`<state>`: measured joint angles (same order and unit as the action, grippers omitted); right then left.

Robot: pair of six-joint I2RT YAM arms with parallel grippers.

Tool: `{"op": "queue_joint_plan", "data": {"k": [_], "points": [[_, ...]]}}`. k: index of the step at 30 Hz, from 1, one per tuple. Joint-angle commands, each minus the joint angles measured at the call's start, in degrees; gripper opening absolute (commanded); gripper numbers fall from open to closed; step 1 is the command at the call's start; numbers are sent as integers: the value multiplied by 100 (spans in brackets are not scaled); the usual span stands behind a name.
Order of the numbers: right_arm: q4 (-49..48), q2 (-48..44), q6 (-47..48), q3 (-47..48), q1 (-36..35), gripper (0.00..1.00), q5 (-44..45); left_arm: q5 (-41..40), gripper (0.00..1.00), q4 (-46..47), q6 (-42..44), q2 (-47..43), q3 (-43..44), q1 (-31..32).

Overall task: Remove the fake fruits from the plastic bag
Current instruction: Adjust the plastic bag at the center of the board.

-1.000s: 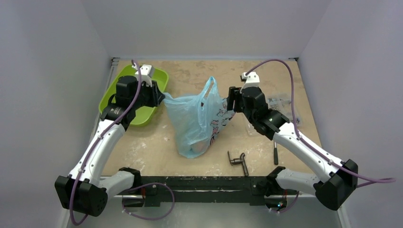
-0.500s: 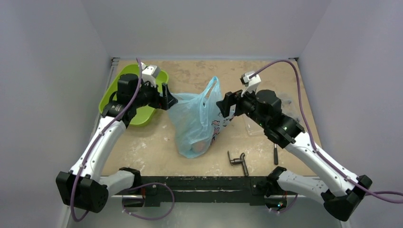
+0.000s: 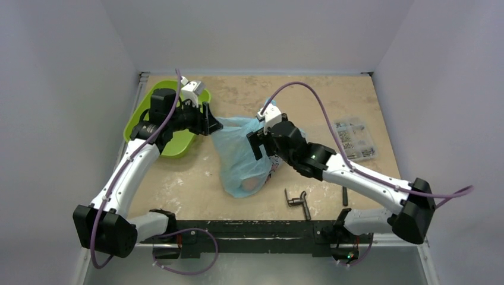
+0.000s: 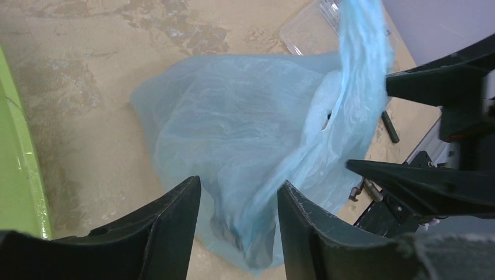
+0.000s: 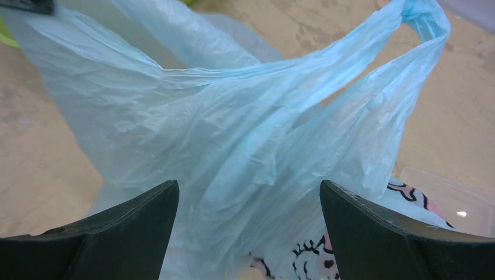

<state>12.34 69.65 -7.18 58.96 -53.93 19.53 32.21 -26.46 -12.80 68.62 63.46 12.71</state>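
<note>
Across the middle of the overhead frame, the tan table (image 3: 333,101) carries the plastic bag (image 3: 238,155), light blue and crumpled, reaching from centre towards the lower middle, with a pink-and-black print on its right flank. Upper left of it sits a lime-green tray (image 3: 177,143), partly under the left arm. At the right of the frame, well apart from the bag, lies a clear parts box (image 3: 355,138). The left gripper (image 4: 236,184) meets the bag's upper left corner, its fingers part open with a bunched fold of film between them. The right gripper (image 5: 248,186) hangs over the bag's top, fingers spread wide and gripping nothing. The fake fruits (image 3: 252,185) are inside the bag, showing only as a pale rounded shape through the film at its lower end. Lower right of the bag lie a bent metal key (image 3: 297,200) and, right of it, a short dark rod (image 3: 345,195).
</note>
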Motion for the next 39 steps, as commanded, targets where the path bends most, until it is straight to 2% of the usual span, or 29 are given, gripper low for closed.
{"op": "queue_joint_plan", "data": {"k": [1, 7, 10, 14, 20, 24, 28, 32, 36, 39], "points": [[-194, 462, -31, 167, -21, 90, 337, 185, 52, 99, 98, -116, 28, -32], [-1175, 848, -438, -228, -76, 88, -1665, 454, 54, 152, 41, -13, 30, -32], [-1551, 1103, -811, -379, -294, 80, -2407, 449, 58, 116, 53, -14, 37, -32], [-1466, 1112, -933, -467, -878, 68, -2212, 221, 67, 44, 79, -22, 41, -36], [-1381, 722, -1270, -642, -917, 48, -1728, -89, 83, -144, -166, -249, 55, 20], [-1263, 221, -1347, -691, -917, 47, -1109, -619, 85, -774, -632, -831, 45, 12], [-975, -142, -1305, -661, -918, 33, -776, -1266, 88, -1539, -917, -1699, 103, 3], [-1401, -295, -1249, -775, -917, 12, -1457, -1304, 90, -2098, -1398, -2567, 27, 3], [-1946, -40, -1492, -906, -924, 8, -2624, -863, 91, -2134, -2425, -3171, -636, 5], [-2321, 120, -1661, -1117, -1037, 9, -3138, 38, 91, -1108, -3832, -3593, -1686, 17]]}}
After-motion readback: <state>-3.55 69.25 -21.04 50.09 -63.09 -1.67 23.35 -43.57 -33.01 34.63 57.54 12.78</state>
